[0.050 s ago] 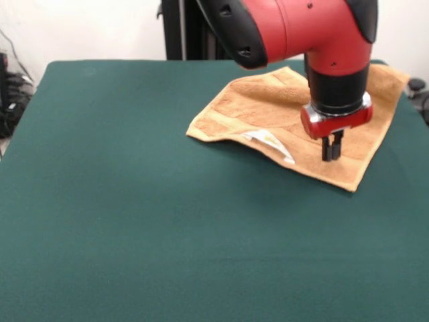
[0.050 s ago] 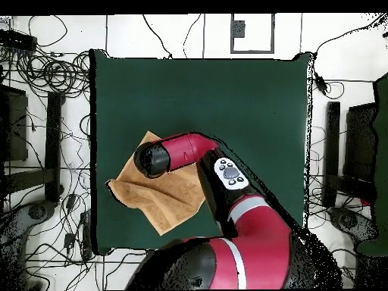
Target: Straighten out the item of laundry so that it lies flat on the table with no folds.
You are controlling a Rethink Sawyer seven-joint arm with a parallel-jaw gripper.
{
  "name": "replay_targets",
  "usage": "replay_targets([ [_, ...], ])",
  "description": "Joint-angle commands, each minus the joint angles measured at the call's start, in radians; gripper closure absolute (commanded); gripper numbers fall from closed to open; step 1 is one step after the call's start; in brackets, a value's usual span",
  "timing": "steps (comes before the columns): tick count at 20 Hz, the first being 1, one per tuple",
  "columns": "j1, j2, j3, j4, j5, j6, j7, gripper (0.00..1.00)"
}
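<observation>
The end effector points straight down over the towel, its two dark fingers drawn close together with barely a gap; whether they pinch any cloth or only touch the surface of it cannot be told from the front view. In the overhead view the arm hides the tip entirely.

The towel lies at one side of the green surface, close to the edge. It is not flat: a flap is folded over along the side nearest the front camera, where the white label shows at a raised crease.

The risks, as I judge them:
- With the fingers this narrow, a pull may drag only the top layer, or slip off and leave the fold as it is.
- Pressing down and sliding could bunch the terry into new wrinkles.
- A tug away from the middle of the surface could carry a corner over the edge.
</observation>
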Motion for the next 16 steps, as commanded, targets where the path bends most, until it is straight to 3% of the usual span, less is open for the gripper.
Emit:
replay_targets([
  [1,0.069,0.147,0.015,-0.086,-0.053,0.004,-0.045,1.0],
  [7,0.221,0.156,-0.193,-0.202,-0.188,-0.193,0.145,1.0],
  [12,0.367,0.174,-0.386,-0.296,-0.197,-0.031,0.29,1.0],
  [16,0.419,0.201,-0.472,-0.333,-0.173,-0.041,0.348,1.0],
])
